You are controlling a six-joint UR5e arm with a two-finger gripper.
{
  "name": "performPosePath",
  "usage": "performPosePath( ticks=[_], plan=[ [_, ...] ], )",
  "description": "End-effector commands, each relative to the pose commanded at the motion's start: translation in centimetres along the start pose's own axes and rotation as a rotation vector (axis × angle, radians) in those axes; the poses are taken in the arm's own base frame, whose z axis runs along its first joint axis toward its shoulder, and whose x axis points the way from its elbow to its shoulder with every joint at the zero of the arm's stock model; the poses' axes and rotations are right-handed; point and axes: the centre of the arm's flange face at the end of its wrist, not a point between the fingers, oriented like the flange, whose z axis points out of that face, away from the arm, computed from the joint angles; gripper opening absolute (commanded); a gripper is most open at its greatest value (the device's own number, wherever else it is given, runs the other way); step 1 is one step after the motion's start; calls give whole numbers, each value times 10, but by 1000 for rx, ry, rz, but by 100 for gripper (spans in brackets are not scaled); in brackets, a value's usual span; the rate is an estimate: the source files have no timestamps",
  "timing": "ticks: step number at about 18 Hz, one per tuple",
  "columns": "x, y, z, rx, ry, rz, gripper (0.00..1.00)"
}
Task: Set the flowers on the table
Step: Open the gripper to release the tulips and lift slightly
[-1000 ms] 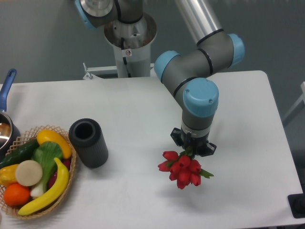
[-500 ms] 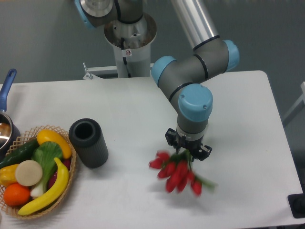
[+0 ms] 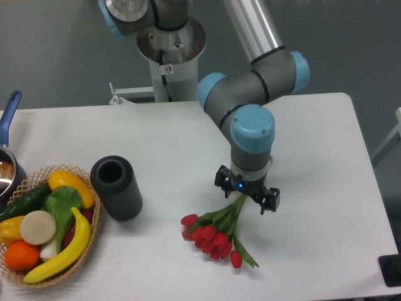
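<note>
The flowers (image 3: 212,236), a bunch of red tulip buds with green stems and leaves, lie flat on the white table (image 3: 313,144) in its front middle. The buds point front-left and the stem ends point up toward the gripper. My gripper (image 3: 245,190) points down right above the stem ends. Its two black fingers (image 3: 271,199) stand spread apart, open, with the stems lying loose between and below them.
A black ribbed cylinder vase (image 3: 116,187) stands upright left of the flowers. A wicker basket (image 3: 96,221) of fruit and vegetables sits at the front left. A pot with a blue handle (image 3: 10,110) is at the left edge. The arm's base (image 3: 170,50) is behind the table.
The gripper held the bunch above the table, then opened. The flowers dropped and now lie on the table, shifted a little left and forward. The gripper moved slightly left.
</note>
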Motion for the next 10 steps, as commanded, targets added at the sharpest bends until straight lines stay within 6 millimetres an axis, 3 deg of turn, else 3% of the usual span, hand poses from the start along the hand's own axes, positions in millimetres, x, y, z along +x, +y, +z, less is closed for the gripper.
performPosePath(
  ticks=[2,5,7,10],
  plan=[
    [7,12,-10,10,-21,15,100],
    [1,22,-17,10,-39,124,100],
    [-15,33,-30,12,-56,114,100],
    [-24,36,-37,-1,-28,127,100]
  ],
)
